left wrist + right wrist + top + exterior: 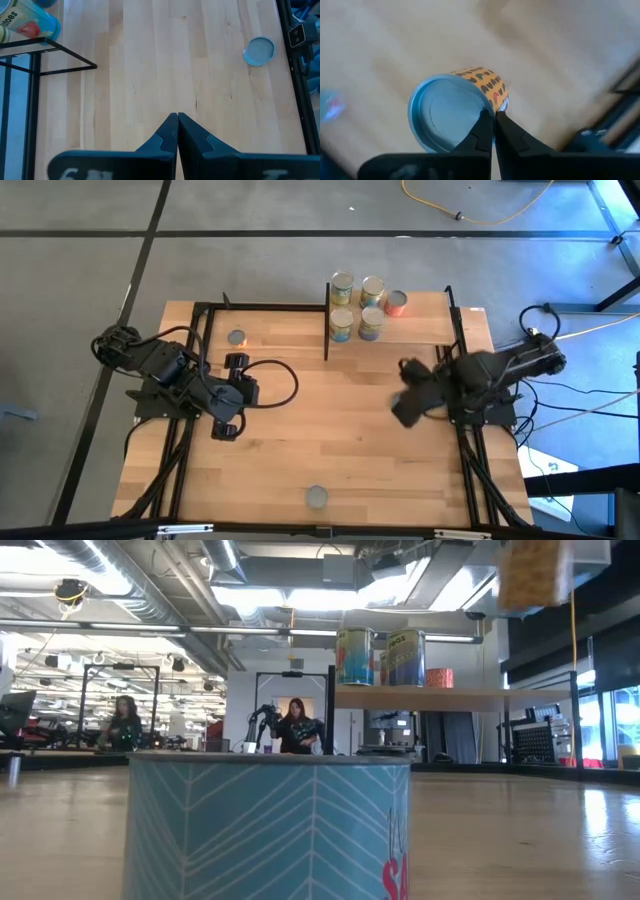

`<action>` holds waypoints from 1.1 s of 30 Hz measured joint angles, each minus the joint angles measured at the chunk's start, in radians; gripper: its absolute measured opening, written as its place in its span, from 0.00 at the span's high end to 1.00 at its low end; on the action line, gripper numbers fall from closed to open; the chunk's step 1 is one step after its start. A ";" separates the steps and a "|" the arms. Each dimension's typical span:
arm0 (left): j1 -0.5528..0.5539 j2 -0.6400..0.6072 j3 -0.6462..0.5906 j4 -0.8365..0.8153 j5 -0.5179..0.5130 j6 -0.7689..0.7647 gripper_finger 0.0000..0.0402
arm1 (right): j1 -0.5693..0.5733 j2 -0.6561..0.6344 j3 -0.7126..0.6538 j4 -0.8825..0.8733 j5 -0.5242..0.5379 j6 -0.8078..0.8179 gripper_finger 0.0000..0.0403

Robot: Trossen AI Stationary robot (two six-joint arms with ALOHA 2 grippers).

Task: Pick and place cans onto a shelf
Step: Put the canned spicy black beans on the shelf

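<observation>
Between my right gripper (493, 116) fingertips I pinch the rim of an orange-patterned can (454, 114), lifted clear of the table so it can travel to the shelf (410, 328) with five cans, while my left gripper (177, 117) waits clenched, empty.

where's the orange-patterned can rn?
In the right tool, which is shut on the rim of the orange-patterned can. The high view shows that arm over the table's right side, short of the shelf.

Two dark jointed arms (170, 370), black looping cables, tapered black jaws
</observation>
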 joint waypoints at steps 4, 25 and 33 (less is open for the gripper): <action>0.001 0.000 0.000 0.000 0.000 0.000 1.00 | -0.115 -0.017 0.000 -0.025 0.072 -0.074 0.99; 0.001 0.000 0.000 0.001 0.000 -0.013 1.00 | -0.869 -0.060 0.000 0.184 -0.075 -0.783 0.99; 0.014 0.000 0.000 0.001 0.000 -0.036 1.00 | -0.980 -0.050 -0.101 0.257 -0.165 -0.906 0.99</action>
